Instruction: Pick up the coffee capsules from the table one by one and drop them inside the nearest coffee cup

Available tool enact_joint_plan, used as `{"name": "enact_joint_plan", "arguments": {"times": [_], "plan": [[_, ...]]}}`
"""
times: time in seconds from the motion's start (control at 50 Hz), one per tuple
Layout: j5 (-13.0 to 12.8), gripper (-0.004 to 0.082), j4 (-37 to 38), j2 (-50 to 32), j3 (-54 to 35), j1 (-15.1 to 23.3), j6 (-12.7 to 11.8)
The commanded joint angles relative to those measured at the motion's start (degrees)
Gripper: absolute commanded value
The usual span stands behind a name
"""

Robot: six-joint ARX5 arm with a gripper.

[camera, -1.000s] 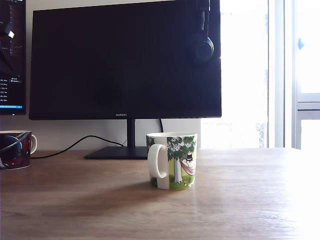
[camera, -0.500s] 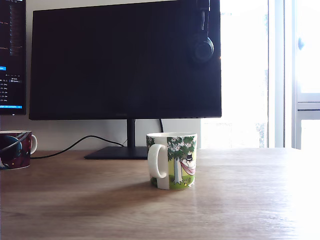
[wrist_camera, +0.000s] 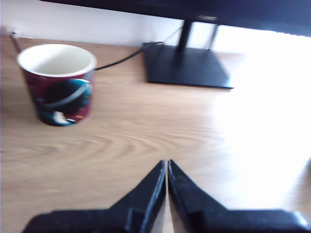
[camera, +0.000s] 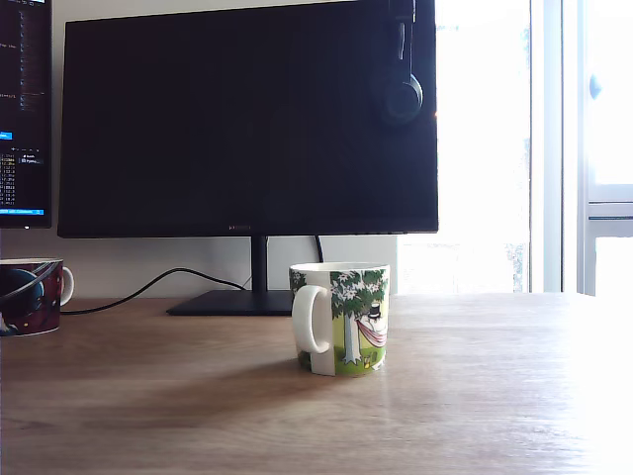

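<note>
Black and matte, the end effector (wrist_camera: 166, 165) is seen only in the wrist view, its two fingers pressed together with nothing between them, held above the bare brown wood-grain worktop (wrist_camera: 146, 141). Beyond it a dark red mug (wrist_camera: 59, 85) with a white inside is shown standing upright, and its interior, as far as it can be seen, looks empty. Farther back, the flat black monitor stand (wrist_camera: 187, 67) and a black cable (wrist_camera: 116, 59) are visible. No capsules can be made out on the worktop in either view. In the exterior view, a white mug (camera: 341, 317) printed with a tree and a hammock is placed mid-worktop, before a dark monitor (camera: 247, 119). Headphones (camera: 401, 89) hang at its upper corner. A second screen (camera: 22, 114) carries text too small to be read.
</note>
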Motion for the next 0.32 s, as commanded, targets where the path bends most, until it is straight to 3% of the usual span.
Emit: {"name": "enact_joint_plan", "arguments": {"times": [0.0,0.3], "plan": [[-0.72,-0.0019,-2.51,-3.19,-1.01,-0.59,-0.39],[-4.07,-0.002,-18.01,-18.82,-1.01,-1.03,-0.39]]}}
